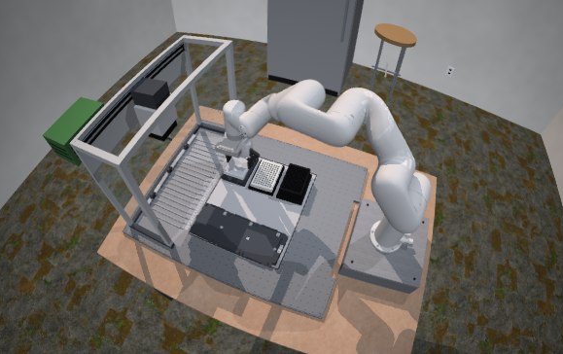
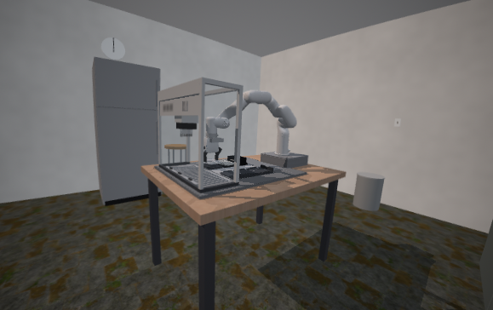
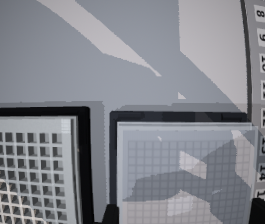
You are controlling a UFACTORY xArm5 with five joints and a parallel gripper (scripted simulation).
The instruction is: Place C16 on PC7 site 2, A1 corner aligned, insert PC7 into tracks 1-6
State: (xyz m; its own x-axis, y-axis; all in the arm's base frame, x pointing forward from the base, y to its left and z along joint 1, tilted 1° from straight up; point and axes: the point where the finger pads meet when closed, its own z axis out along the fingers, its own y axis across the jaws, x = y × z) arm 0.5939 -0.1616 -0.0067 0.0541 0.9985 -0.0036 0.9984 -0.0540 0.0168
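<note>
Gripper: we have its fingers (image 1: 240,165) (image 2: 212,157) clamped on C16 (image 1: 235,173) (image 3: 183,167).
C16: we hold it just above S3 (image 1: 229,179) (image 3: 114,150).
C15 (image 1: 266,175) (image 3: 25,165): in S2.
PC7 (image 1: 234,234) (image 2: 248,172): on our apron (image 1: 229,195) (image 3: 133,90), before the rails (image 1: 181,180) (image 2: 198,175).

C16 (image 3: 183,175) cut off by the wrist view's lower edge, lettering too small

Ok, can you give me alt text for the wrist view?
C16, a pale see-through plate, is held between the fingers of the gripper, just over its dark nest. To its left, C15, a white plate with square wells, sits in a black nest; track numbers run down the right edge.
</note>
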